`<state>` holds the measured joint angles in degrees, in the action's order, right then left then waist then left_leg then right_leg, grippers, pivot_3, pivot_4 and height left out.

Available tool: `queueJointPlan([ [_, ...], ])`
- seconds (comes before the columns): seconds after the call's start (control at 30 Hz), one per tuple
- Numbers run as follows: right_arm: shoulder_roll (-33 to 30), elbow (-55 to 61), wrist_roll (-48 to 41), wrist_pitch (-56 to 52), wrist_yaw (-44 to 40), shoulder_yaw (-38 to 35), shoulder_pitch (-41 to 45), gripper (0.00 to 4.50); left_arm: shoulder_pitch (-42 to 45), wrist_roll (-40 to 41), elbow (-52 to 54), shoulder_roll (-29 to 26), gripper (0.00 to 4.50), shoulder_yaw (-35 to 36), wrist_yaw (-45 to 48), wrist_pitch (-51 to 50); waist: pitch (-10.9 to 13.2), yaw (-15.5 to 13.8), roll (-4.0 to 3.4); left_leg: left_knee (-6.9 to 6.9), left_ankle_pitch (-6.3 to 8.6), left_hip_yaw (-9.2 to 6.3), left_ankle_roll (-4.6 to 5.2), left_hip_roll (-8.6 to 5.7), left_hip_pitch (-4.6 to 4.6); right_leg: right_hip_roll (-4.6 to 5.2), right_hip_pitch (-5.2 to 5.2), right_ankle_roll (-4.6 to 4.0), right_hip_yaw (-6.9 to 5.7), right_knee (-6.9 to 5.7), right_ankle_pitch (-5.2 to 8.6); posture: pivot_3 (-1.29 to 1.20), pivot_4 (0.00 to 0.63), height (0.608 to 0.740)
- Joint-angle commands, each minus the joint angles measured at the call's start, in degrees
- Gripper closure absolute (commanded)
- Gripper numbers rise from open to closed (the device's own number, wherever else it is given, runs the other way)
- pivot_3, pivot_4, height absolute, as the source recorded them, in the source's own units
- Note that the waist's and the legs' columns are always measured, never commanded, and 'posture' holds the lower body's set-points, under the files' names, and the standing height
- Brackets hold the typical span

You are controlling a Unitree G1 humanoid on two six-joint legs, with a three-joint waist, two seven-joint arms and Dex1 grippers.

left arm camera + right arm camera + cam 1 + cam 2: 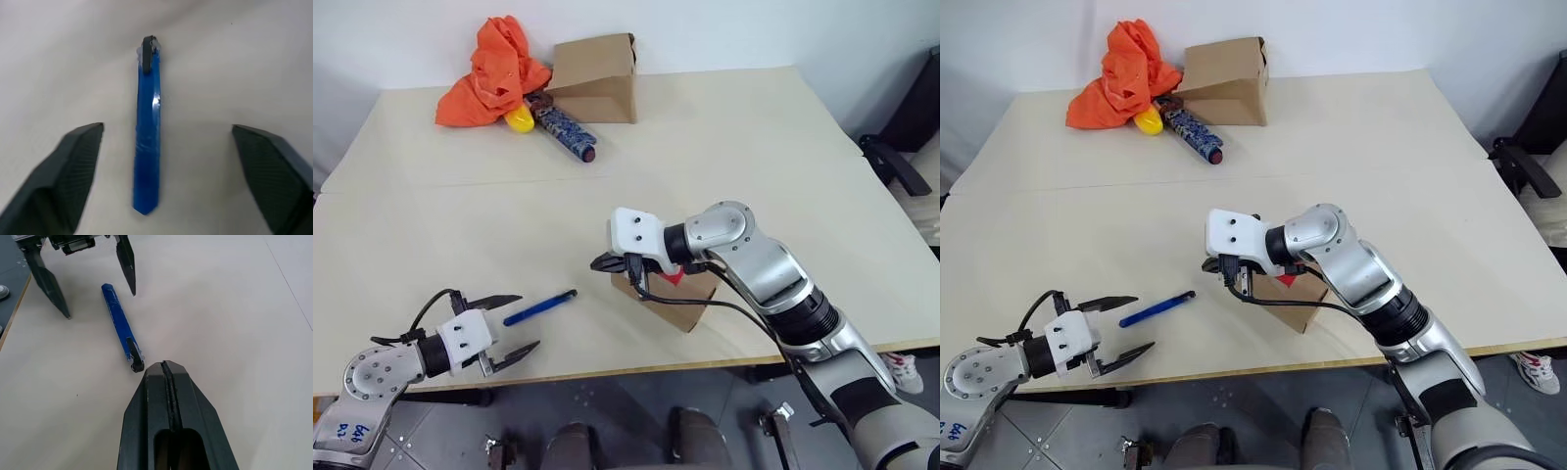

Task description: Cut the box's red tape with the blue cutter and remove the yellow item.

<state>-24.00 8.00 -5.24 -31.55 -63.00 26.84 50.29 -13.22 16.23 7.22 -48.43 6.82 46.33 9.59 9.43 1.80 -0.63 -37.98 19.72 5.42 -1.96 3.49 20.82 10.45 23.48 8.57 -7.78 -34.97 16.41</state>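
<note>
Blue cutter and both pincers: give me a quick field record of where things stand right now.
blue cutter: lying flat on the table, free, nothing gripping it
left pincer: open wide, fingers either side of the cutter's near end, not touching it
right pincer: shut, empty, tip near the cutter's dark end
box: on the table under the right forearm, near the front edge
red tape: partly visible on the box, cut state cannot be told
</note>
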Motion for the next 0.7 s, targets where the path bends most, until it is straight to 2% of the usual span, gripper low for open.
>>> queueJointPlan([
  [0.03,0.2,1.1,-0.3,0.8,-0.2,-0.3,0.6,4.50,-4.6,0.9,0.2,-0.2,0.01,-4.7,5.5,-7.6,0.0,0.0,0.00,0.00,0.02,0.01,-0.01,0.00,-0.01,0.00,0.00,0.00,-0.01,0.00,0.00,0.00,0.150,0.740],
  [0.33,0.0,1.3,-0.2,0.8,-0.3,-0.3,0.5,4.50,-8.2,9.9,6.3,-1.5,0.01,-1.5,7.9,-21.6,0.0,0.0,0.00,-0.01,0.08,0.10,-0.04,0.10,-0.02,-0.08,0.01,0.00,-0.03,0.10,0.00,0.00,0.150,0.740],
  [0.57,0.2,0.7,-0.1,1.2,-0.3,-0.4,0.8,4.50,-2.8,15.9,4.5,-1.1,0.01,5.6,6.0,-29.3,0.0,0.0,0.02,-0.04,0.09,0.13,-0.05,0.18,-0.03,-0.17,0.03,-0.02,-0.02,0.09,0.01,0.00,0.150,0.740],
  [0.7,0.3,0.3,-0.1,1.5,-0.2,-0.4,1.0,4.50,-0.5,15.1,2.1,-1.4,0.01,6.6,7.0,-30.1,0.0,0.0,0.05,-0.15,0.08,0.13,-0.06,0.20,0.00,-0.18,0.04,-0.04,-0.01,0.04,0.02,0.00,0.150,0.740],
])
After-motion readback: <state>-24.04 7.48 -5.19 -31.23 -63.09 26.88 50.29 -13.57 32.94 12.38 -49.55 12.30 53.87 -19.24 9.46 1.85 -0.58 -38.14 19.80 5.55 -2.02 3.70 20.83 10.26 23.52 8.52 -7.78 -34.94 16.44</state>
